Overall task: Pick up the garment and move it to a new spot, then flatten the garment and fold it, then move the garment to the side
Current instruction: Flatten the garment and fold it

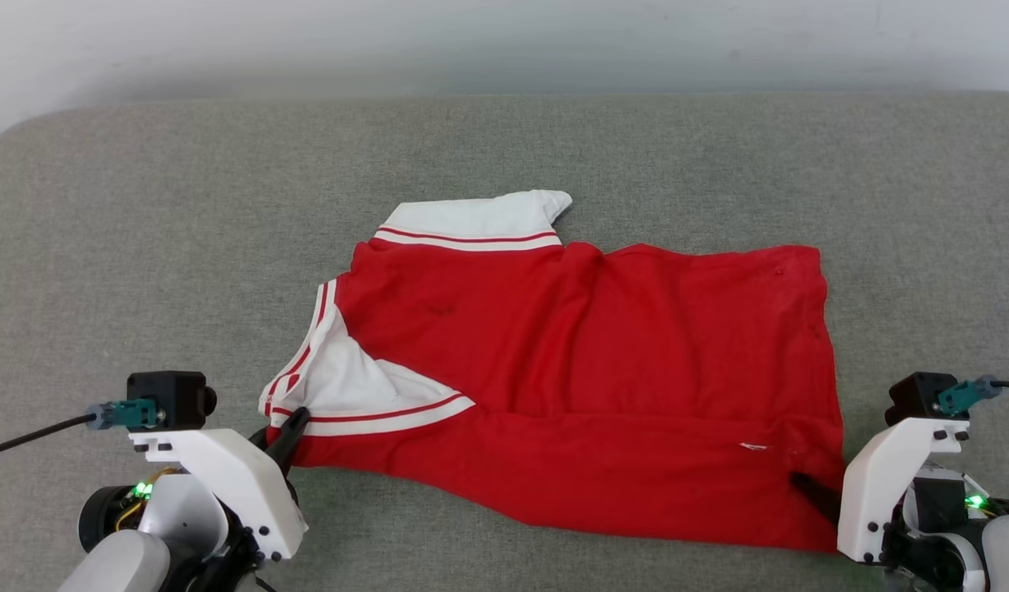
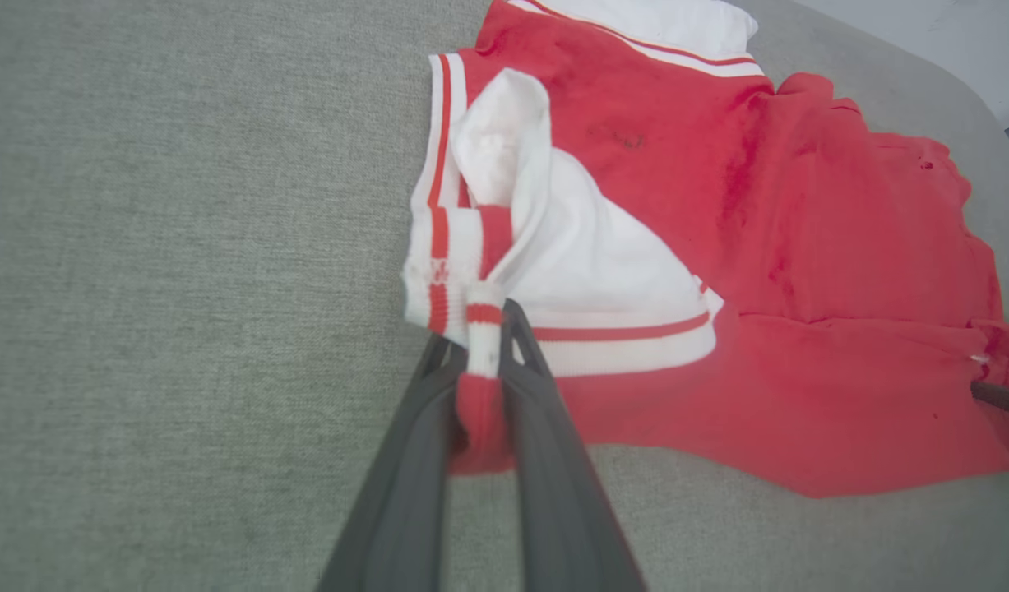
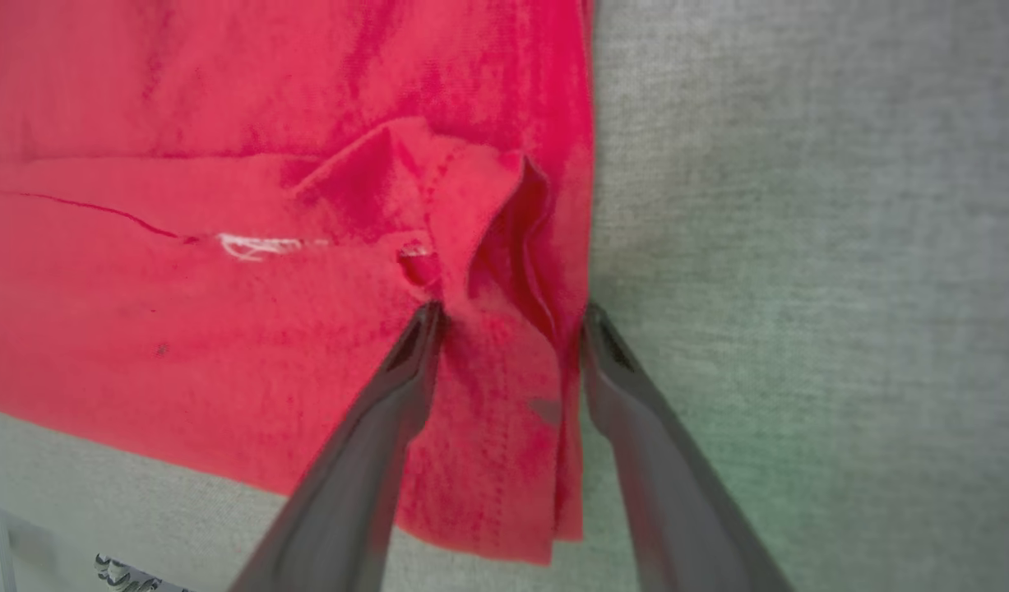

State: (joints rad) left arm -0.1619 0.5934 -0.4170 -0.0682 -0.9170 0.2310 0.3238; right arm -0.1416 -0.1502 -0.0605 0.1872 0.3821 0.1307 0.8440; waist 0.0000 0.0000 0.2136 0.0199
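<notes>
The left gripper's (image 2: pixel 483 329) dark, tapering fingers (image 2: pixel 545 436) stand narrow, pinching a bunched strip of ribbed red-and-white trim at a sleeve corner of the garment (image 1: pixel 594 353). The right gripper's (image 3: pixel 512 316) fingers stand wide apart, astride a puckered fold at the hem corner, not clamped on it. The soft red jersey lies mostly flat and creased, with its white sleeves at the left end, on a grey, coarsely woven cushion (image 1: pixel 142 247). Both white wrist housings sit low at the near corners, with the fingers angled inward to the cloth.
</notes>
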